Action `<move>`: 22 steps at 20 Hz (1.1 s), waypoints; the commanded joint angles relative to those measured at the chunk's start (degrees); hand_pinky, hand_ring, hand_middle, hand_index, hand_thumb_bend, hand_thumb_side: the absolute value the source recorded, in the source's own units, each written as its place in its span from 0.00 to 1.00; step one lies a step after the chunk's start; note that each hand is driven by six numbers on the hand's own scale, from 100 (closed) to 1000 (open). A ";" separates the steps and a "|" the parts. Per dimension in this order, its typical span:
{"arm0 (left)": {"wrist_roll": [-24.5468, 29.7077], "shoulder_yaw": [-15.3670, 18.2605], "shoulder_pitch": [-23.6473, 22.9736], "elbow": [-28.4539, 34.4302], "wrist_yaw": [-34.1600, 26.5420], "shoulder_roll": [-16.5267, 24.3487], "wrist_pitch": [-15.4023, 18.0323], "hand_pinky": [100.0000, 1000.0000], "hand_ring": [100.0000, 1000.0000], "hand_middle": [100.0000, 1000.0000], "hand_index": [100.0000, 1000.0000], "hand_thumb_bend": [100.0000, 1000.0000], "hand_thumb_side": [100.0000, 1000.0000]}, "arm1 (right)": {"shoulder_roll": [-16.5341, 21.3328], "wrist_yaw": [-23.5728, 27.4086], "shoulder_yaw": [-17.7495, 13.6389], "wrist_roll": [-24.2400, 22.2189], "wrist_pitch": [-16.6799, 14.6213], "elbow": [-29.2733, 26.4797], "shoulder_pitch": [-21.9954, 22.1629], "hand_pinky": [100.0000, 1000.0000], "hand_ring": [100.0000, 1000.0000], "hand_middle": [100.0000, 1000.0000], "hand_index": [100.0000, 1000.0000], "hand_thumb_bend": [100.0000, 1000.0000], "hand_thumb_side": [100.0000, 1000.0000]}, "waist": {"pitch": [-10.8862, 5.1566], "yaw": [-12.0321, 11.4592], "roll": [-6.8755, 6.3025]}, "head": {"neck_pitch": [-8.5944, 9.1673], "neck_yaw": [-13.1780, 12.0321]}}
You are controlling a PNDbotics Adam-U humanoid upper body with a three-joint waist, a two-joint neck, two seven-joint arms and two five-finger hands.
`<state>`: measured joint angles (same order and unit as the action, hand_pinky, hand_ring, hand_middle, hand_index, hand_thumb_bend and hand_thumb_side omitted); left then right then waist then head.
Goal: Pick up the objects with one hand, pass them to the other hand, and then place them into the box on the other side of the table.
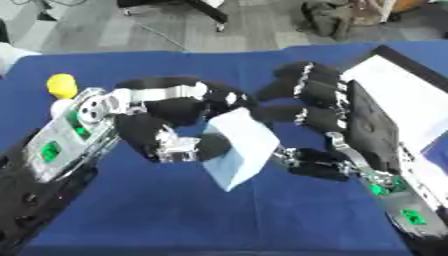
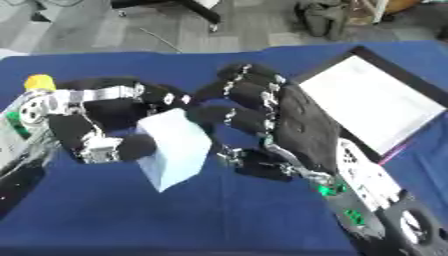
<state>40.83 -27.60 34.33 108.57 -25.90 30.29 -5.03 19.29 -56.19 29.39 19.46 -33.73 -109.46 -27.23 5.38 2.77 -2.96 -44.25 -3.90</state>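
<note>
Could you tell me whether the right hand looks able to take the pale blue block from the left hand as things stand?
Probably yes: the right hand is open right beside the pale blue block, which the left hand holds, with nothing between.

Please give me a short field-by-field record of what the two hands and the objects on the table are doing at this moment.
held object: light blue block, tilted, above the blue table
left hand: left hand, fingers curled round the block
right hand: right hand, fingers spread at the block's right side; contact cannot be told
box: white box, at the table's right side, holds nothing
other: yellow object, at the far left
</note>
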 commanded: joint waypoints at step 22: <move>-4.21 2.86 1.47 1.73 -4.81 1.14 -0.72 0.78 0.57 0.60 0.62 0.00 0.33 | 2.18 -7.57 0.52 -10.29 2.92 -2.46 0.90 0.79 0.78 0.84 1.00 0.55 0.14 | -0.43 0.02 0.07 | 0.14 -0.36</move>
<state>37.31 -27.23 34.20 108.29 -28.79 31.33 -6.44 19.93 -61.87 29.00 10.15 -31.25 -113.05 -26.72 5.45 2.77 -2.95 -44.25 -4.05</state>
